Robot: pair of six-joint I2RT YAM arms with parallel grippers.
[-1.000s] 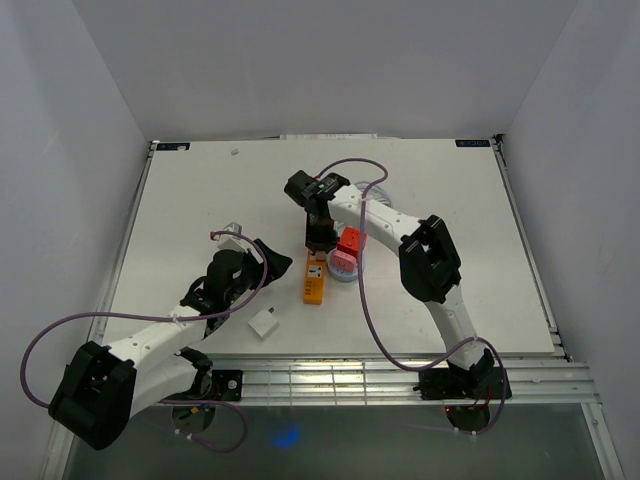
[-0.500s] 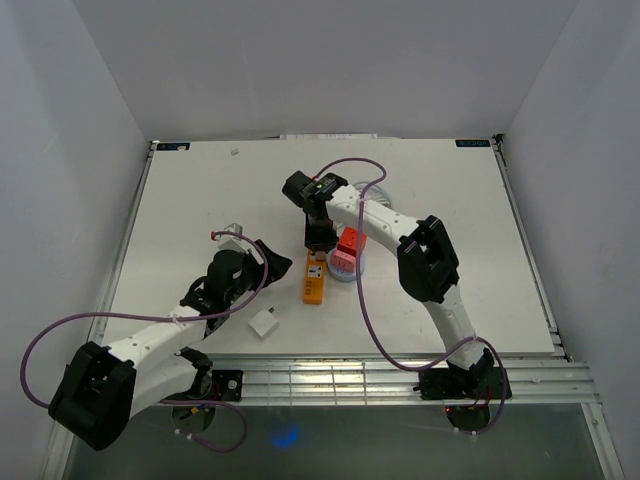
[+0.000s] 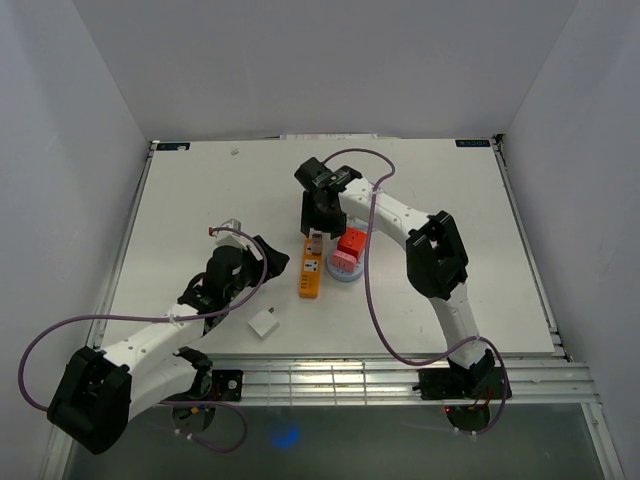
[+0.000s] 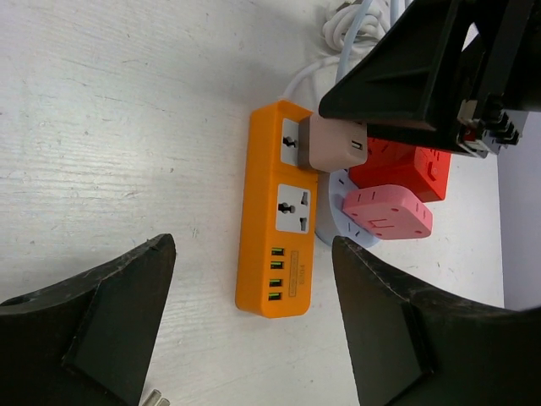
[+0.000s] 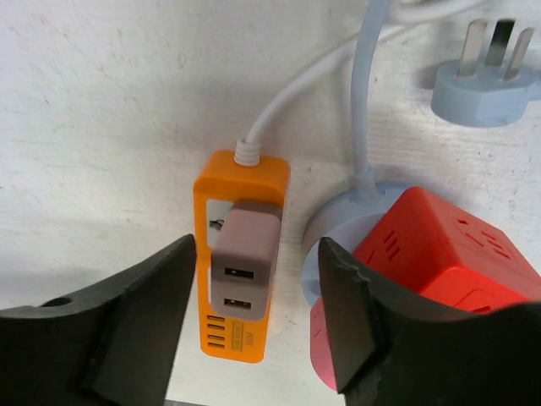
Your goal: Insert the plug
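An orange power strip lies mid-table, its white cord running to the far side. A taupe two-port USB plug stands seated in the strip's far socket. My right gripper hovers open just above it, a finger on either side and neither touching the plug. In the top view that gripper is over the strip's far end. My left gripper is open and empty, low over the table at the strip's near end.
A red cube socket and a pink one sit on a round pale-blue base right of the strip. A pale-blue three-pin plug lies beyond. A white adapter rests near the front edge.
My right gripper has opened, let go of the taupe plug and drawn back a little; the plug stays in the strip. The left gripper has widened slightly.
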